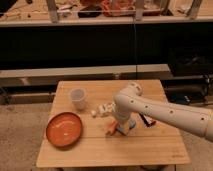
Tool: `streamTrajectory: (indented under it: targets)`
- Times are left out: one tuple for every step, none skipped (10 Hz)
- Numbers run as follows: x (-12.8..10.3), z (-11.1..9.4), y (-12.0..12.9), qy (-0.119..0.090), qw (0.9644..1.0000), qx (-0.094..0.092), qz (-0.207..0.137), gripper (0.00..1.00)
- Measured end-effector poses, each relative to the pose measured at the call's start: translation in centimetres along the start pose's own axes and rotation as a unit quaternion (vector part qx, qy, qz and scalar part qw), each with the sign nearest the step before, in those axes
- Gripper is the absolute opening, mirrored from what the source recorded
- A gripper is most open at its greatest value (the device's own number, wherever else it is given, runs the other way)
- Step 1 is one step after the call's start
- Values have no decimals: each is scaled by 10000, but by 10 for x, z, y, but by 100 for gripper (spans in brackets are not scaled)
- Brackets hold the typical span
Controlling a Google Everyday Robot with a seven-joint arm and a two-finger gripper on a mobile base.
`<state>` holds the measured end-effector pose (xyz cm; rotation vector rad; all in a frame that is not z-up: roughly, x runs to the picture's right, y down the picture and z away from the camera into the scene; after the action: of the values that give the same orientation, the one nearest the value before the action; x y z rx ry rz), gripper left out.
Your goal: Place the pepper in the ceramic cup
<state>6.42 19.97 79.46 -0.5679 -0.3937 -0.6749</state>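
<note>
We see a light wooden tabletop [150, 147] in front of dark shelving, with the robot's white arm [165, 111] reaching in from the right edge and bending at a rounded elbow near the tabletop's middle. The claw [101, 111] sits at the arm's end, close to the centre of the tabletop and pointing almost straight down; its jaws stand released and wide, and we make out nothing between them. The pepper [111, 128], slim and orange, lies on the wood just below the claw and slightly toward the front edge, angled with its tip toward the front-left corner; whether it touches the claw we cannot tell. Beside the pepper, toward the right edge, lies a blue sponge [125, 127], partly covered by the arm, and we cannot tell if the two touch. The ceramic cup [78, 98] stands upright, pale and handleless, in the rear-left part of the tabletop, apart from the claw and the pepper. A round orange-red plate [64, 129] rests near the front-left corner, just in front of the cup. A small dark object [147, 120] lies under the arm toward the right edge.
</note>
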Motion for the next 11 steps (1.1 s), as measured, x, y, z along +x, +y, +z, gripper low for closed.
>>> streamTrajectory:
  targets:
    - [2,4,2,3,10000,4,-18,80]
    - [4,9,7,-14,10000,-14,-49,80]
    - [3,11,9,-32,9999,-25,-106,80]
    - [3,14,11,-40,9999,-36,-163,80]
    - [2,17,12,-44,9997,-46,-222,80]
    - [1,23,15,-50,9994,-68,-324,80]
    - [2,26,18,-50,9992,-83,-378,80]
    - [1,28,21,-58,9990,-101,-428,80]
    - [1,28,23,-62,9988,-122,-475,80]
    - [1,29,25,-51,9986,-135,-507,80]
    - [0,31,25,-56,9985,-146,-516,80]
